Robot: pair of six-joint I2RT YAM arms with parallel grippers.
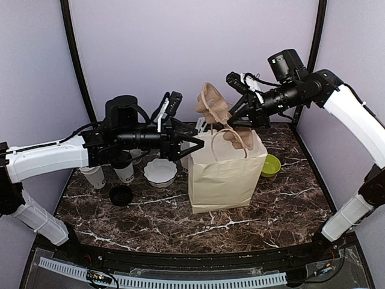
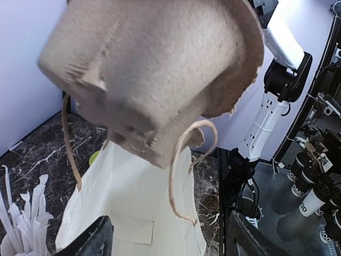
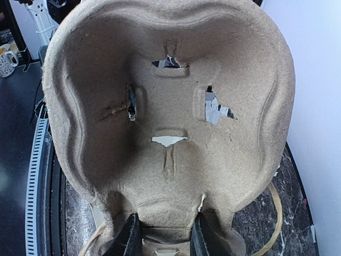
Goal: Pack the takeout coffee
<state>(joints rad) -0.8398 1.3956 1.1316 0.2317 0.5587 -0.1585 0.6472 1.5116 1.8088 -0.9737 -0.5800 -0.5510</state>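
Coffee cups [image 1: 125, 173], well apart, behind left pincer [image 1: 198, 144]

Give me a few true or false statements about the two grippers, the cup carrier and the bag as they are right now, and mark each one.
1. The right gripper is clamped on the brown pulp cup carrier. True.
2. The cup carrier lies flat on the table. False: it is held in the air above the paper bag.
3. The left gripper is open and holds nothing. True.
4. The paper bag lies on its side. False: it stands upright with its handles up.
5. A green bowl sits on the table beside the paper bag. True.
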